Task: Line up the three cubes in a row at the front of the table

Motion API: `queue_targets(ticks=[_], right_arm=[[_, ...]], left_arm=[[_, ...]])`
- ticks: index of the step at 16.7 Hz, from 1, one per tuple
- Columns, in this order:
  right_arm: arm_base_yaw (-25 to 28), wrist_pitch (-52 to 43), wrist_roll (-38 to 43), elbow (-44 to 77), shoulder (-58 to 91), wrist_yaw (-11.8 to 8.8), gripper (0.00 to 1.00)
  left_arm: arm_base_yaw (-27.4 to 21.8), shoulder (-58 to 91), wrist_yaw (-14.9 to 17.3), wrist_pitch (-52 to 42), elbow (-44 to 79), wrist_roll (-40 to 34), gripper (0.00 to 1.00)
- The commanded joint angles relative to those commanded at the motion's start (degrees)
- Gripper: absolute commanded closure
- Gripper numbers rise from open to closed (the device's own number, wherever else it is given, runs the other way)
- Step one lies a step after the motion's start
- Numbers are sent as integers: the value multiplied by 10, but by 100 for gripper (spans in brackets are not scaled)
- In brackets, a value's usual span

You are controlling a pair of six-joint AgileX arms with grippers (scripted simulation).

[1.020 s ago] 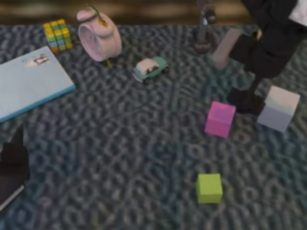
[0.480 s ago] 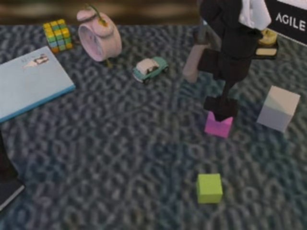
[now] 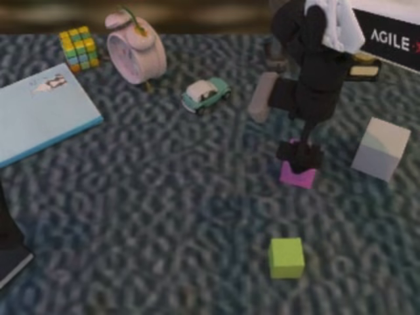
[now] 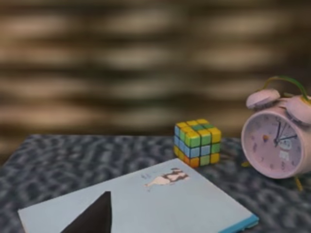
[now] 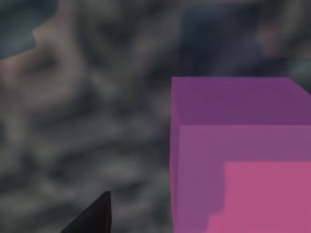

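Descending over the magenta cube (image 3: 298,176), the right gripper (image 3: 300,157) has come down from its position of half a second ago; a second ago it stood between the magenta cube and the lavender-white cube (image 3: 380,148).

Top view:
- The right gripper covers the far part of the magenta cube. Whether the fingers are spread or have closed on the cube cannot be told from above.
- The magenta cube lies in the right half of the desk (image 3: 164,216), at mid-depth, where it lay a second ago. It has not been lifted.
- The lavender-white cube sits well to the right of it, near the desk's right edge. It is unmoved.
- The lime-green cube (image 3: 286,257) sits nearer the front, in line with the magenta one. It is unmoved.
- The left gripper (image 3: 10,246) is parked at the left edge.
- Clutter along the far side: a puzzle cube (image 3: 78,48), a pink alarm clock (image 3: 136,49), a toy car (image 3: 205,94) and a light blue notebook (image 3: 41,115).

Left wrist view:
- The notebook, puzzle cube and alarm clock are in view. One dark fingertip shows at the lower edge. The state of the left fingers cannot be told.

Right wrist view:
- The magenta cube fills the lower right, close to the camera. One dark fingertip (image 5: 92,218) stands apart from its side, with patterned desk between. No contact is visible.

Judgement: the arm is in the approach to a grasp of the magenta cube. No cube is yet placed in the front row.
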Motion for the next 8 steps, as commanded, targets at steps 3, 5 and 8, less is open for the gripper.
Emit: queue_targets(ticks=[3,5,8], right_arm=[[1,76,1,-45,24,0,0],[1,112,2,-69,38,0,0],[1,124,2,-78,44,0,0]], left_arm=[[0,0,0,0,0,0,0],[0,0,0,0,0,0,0],[0,0,0,0,0,0,0]])
